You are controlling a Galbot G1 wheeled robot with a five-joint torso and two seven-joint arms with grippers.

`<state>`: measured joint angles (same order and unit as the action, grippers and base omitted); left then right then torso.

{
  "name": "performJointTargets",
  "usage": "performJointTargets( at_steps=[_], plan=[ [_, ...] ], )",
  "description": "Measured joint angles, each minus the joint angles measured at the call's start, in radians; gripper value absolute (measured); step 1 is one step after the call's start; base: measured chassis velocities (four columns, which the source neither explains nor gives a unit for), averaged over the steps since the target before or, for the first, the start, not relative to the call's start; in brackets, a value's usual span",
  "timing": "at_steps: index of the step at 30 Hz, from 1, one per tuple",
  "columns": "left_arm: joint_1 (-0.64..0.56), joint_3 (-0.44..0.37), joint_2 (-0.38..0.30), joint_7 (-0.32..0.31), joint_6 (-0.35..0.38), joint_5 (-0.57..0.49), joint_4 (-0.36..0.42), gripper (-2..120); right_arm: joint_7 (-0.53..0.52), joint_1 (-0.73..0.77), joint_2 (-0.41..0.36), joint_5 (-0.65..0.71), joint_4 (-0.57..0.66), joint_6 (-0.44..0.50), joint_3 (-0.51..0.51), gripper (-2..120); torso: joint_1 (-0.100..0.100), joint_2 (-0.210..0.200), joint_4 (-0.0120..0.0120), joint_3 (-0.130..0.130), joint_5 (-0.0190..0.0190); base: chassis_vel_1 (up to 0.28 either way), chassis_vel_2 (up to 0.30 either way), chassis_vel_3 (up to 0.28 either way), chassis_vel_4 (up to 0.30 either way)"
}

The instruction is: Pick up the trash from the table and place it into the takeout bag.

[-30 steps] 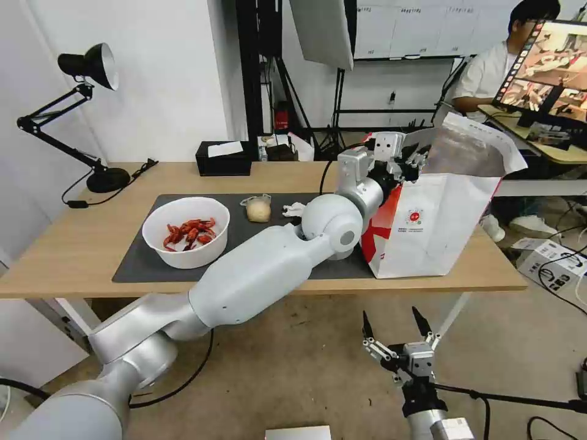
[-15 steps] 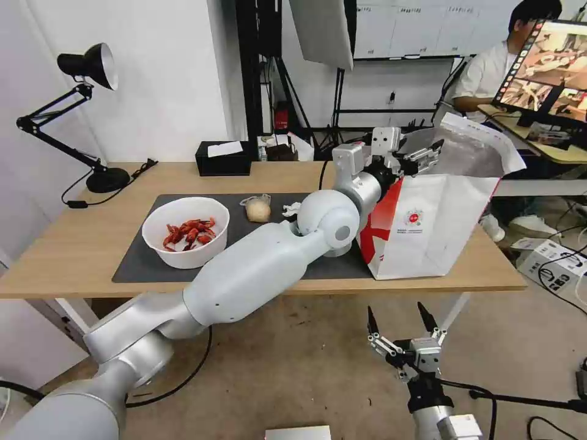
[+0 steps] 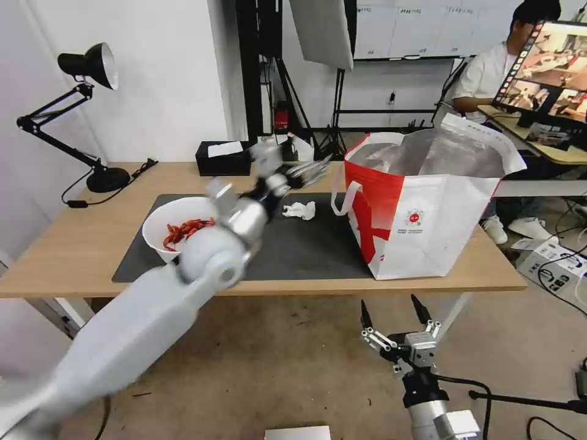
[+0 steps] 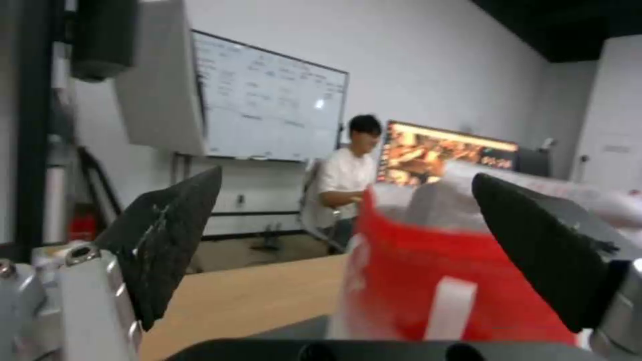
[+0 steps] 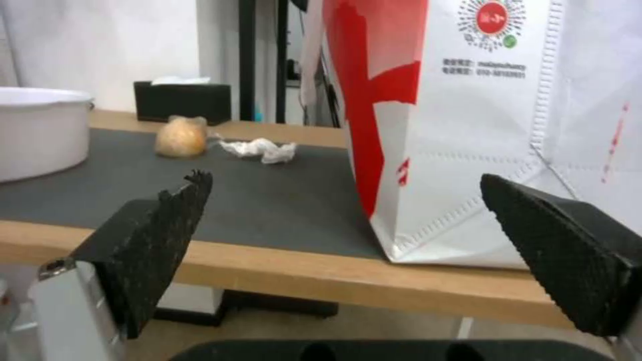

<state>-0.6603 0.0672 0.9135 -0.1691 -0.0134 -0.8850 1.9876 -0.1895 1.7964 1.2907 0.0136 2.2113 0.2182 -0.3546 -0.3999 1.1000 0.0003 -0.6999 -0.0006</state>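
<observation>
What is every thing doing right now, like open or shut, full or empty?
takeout bag: upright, mouth open
left gripper: open, empty, above the mat
right gripper: open, empty, in front of the table edge
white bowl: upright, red shells inside
crumpled tissue: lying on the mat
wrapped beige ball: resting on the mat

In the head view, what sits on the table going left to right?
Desk lamp → bowl of crayfish shells → tissue box → left gripper, open above the mat → crumpled tissue → takeout bag.
</observation>
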Motion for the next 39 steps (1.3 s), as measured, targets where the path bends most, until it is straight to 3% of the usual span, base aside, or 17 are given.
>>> performJointTargets(
  at_steps=[2,3,9,14,15,18,19,21,25,39],
  plan=[
    [-0.126,-0.098,-0.016,0.025,-0.019,0.065,0.027,100,0.001,-0.009,-0.009,0.004,0.000,0.000,0.005,100,0.000,0.000,-0.0004,0.000,0.0004,0.000,0.000,0.000,0.000],
    [-0.126,-0.098,-0.016,0.025,-0.019,0.065,0.027,100,0.001,-0.009,-0.009,0.004,0.000,0.000,0.005,100,0.000,0.000,-0.0004,0.000,0.0004,0.000,0.000,0.000,0.000],
    [-0.411,-0.293,-0.046,0.078,-0.074,0.248,0.073,100,0.004,-0.026,-0.019,0.044,0.000,0.012,0.011,100,0.000,0.000,-0.0002,0.000,0.0005,0.000,0.000,0.000,0.000],
    [-0.495,-0.339,-0.029,0.101,-0.097,0.329,0.057,100,0.009,-0.013,0.006,0.051,0.008,0.029,-0.011,100,0.000,0.000,-0.0004,0.000,0.0003,0.000,0.000,0.000,0.000],
    [-0.550,-0.375,-0.013,0.117,-0.113,0.364,0.047,100,0.011,-0.013,0.015,0.056,0.012,0.032,-0.018,100,0.000,0.000,-0.0014,0.000,0.0002,0.000,0.000,0.000,0.000],
    [-0.633,-0.428,0.012,0.129,-0.127,0.402,0.043,100,0.017,-0.022,0.015,0.062,0.012,0.034,-0.018,100,0.000,0.000,-0.0008,0.000,0.0008,0.000,0.000,0.000,0.000],
    [-0.721,-0.490,0.045,0.135,-0.149,0.452,0.036,100,0.023,-0.034,0.012,0.077,0.008,0.038,-0.012,100,0.000,0.000,-0.0001,0.000,0.0004,0.000,0.000,0.000,0.000],
    [-0.744,-0.507,0.055,0.138,-0.156,0.466,0.033,100,0.025,-0.036,0.011,0.081,0.006,0.041,-0.009,100,0.000,0.000,-0.0001,0.000,0.0006,0.000,0.000,0.000,0.000],
    [-0.919,-0.630,0.130,0.152,-0.214,0.530,0.004,100,0.058,-0.055,-0.006,0.103,-0.044,0.085,0.001,100,0.000,0.000,-0.0002,0.000,0.0007,0.000,0.000,0.000,0.000],
    [-1.018,-0.690,0.195,0.164,-0.257,0.559,-0.042,100,0.070,-0.093,-0.032,0.112,-0.159,0.100,0.029,100,0.000,0.000,-0.0003,0.000,0.0006,0.000,0.000,0.000,0.000]
  ],
)
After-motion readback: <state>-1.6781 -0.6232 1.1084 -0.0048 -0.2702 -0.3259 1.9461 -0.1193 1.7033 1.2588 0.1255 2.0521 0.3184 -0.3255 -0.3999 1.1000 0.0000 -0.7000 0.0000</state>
